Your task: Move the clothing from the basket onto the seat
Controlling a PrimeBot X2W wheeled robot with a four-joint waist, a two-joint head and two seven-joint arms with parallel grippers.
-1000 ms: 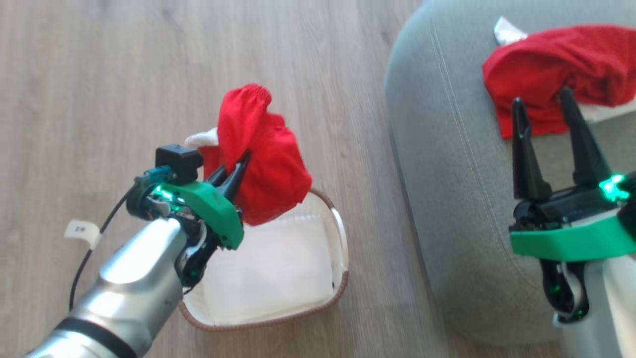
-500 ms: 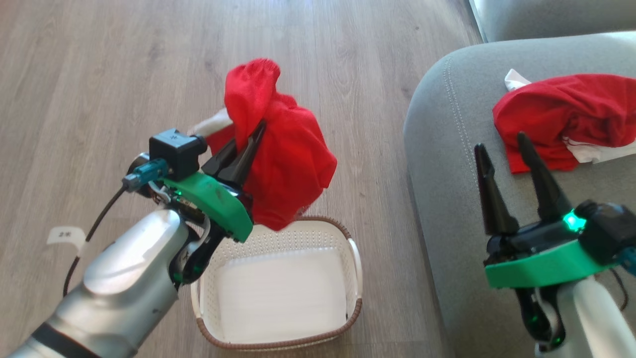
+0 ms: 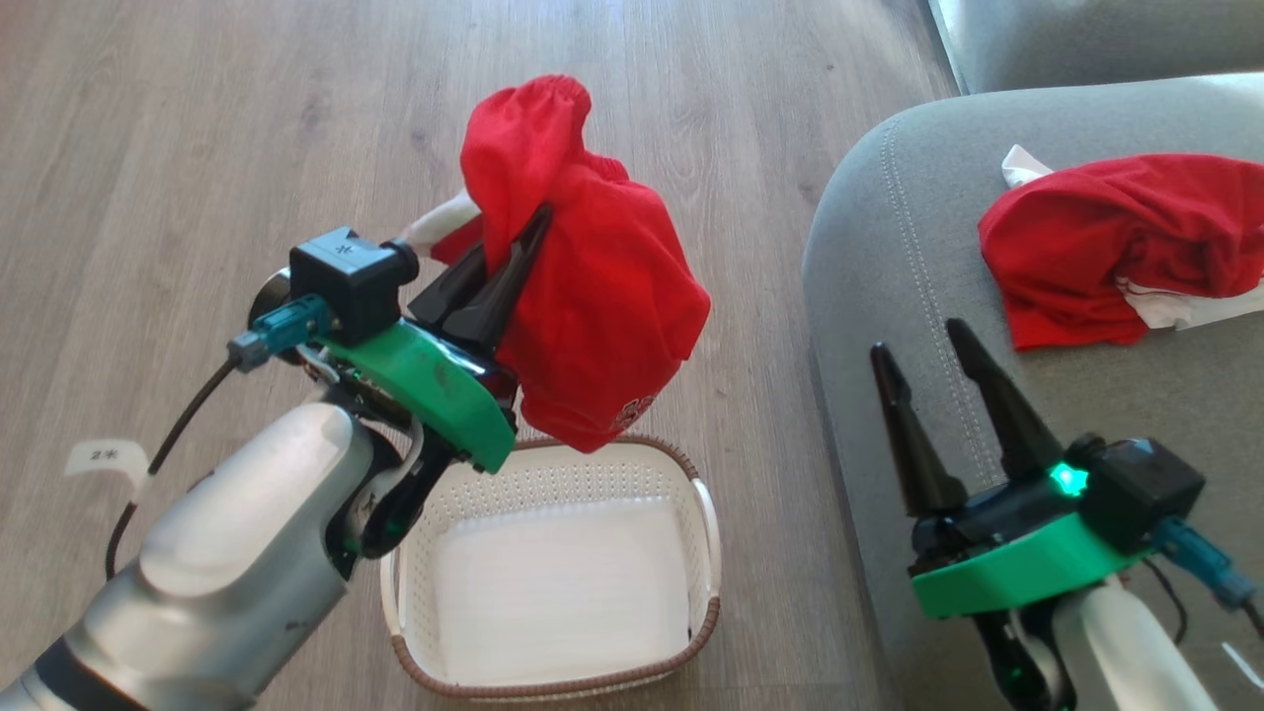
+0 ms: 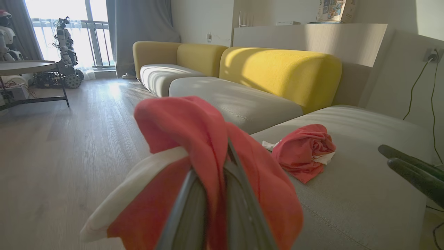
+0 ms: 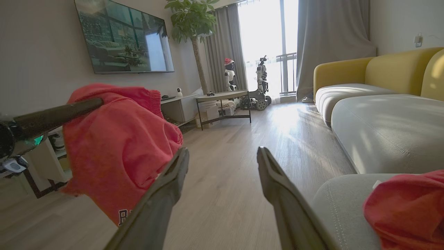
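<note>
So the left pincer (image 3: 528,232) is clenched on a red garment (image 3: 602,296), which hangs bunched in the air over the far rim of the basket (image 3: 553,479), well above the floor (image 3: 197,148). If it were me, I'd carry it across to the right at this height or a touch more, so the low hem with the print clears the edge of the seat (image 3: 889,296). I'd only let go once the whole bundle is over the flat cushion, not the rounded corner, where it could slide off. I'd aim just beside the second garment (image 3: 1086,247), which is lying crumpled on the seat. The right pincer (image 3: 918,341) is released, holding nothing, and hovers over the seat's near edge. That's roughly in the path, so watch for a snag. The basket looks empty, just its white bottom showing.
</note>
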